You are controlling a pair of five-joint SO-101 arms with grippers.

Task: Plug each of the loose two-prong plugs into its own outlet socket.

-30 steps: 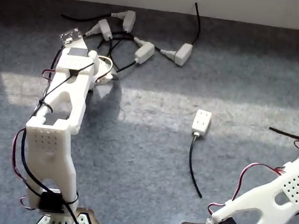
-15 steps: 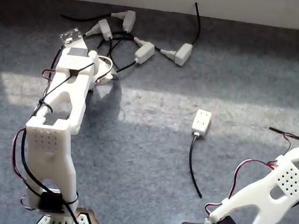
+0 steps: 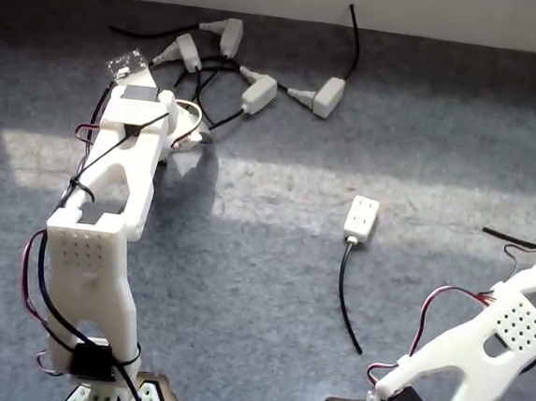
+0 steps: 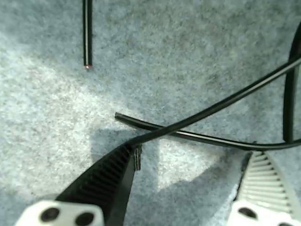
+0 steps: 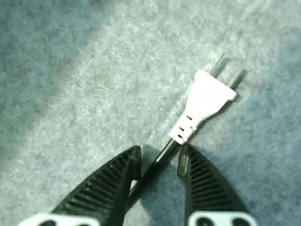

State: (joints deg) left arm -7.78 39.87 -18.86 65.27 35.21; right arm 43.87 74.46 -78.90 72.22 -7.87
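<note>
Grey carpeted desk [image 3: 261, 284], with the right gripper [image 5: 158, 160] straddling a loose plug's cord [image 5: 143, 181].
The left arm [image 3: 108, 205] stretches toward the tangled leads at the back, and the left gripper [image 4: 194, 157] hangs spread wide over two black cords [image 4: 202, 136]. A free outlet socket [image 3: 361, 218] lies mid-desk. The right gripper stands slightly parted, unclenched, around the cord just behind the white two-prong plug [image 5: 204, 106], not on its body. Held by the cord, the plug could droop or twist off line, and the loose socket may slide when pushed.
</note>
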